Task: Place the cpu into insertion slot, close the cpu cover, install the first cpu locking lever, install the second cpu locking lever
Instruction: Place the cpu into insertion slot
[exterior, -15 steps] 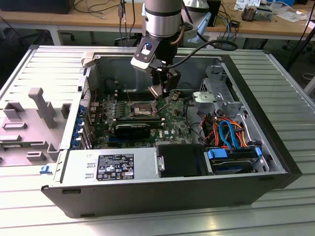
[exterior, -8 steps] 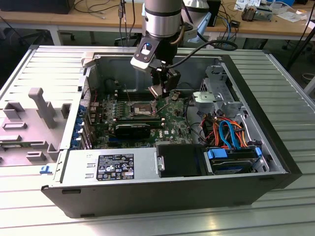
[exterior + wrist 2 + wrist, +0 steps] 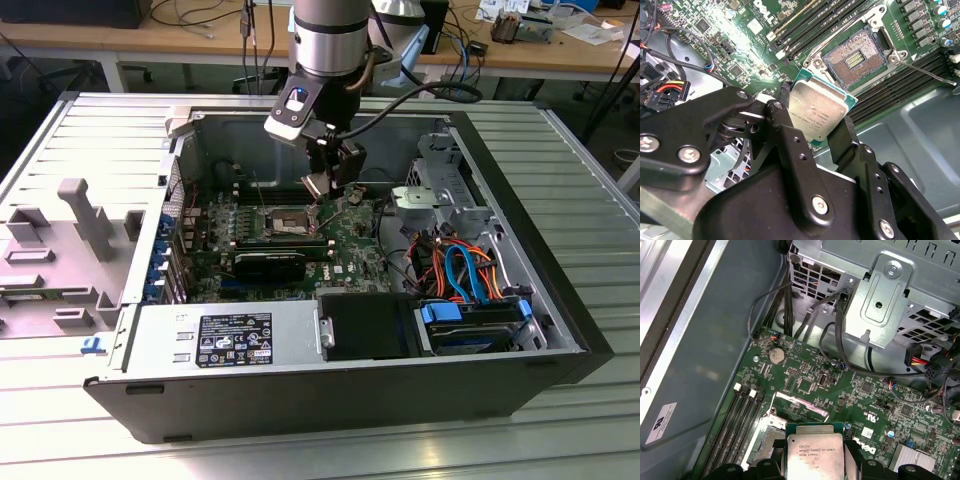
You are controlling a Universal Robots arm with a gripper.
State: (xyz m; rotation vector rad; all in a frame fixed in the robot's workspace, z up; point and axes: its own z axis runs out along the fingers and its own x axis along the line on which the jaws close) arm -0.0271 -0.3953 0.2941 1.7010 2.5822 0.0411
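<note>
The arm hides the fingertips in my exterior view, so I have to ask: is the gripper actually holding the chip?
Observer: Yes. In the second wrist view the gripper is shut on the chip, with its fingers on two opposite edges.
Operator: Is anything sitting in the socket?
Observer: No. The socket shows its bare contacts, and the chip is held clear of it.
Operator: Which face of the chip is turned toward the arm?
Observer: In the first wrist view the chip shows its silvery metal top to the camera.
</note>
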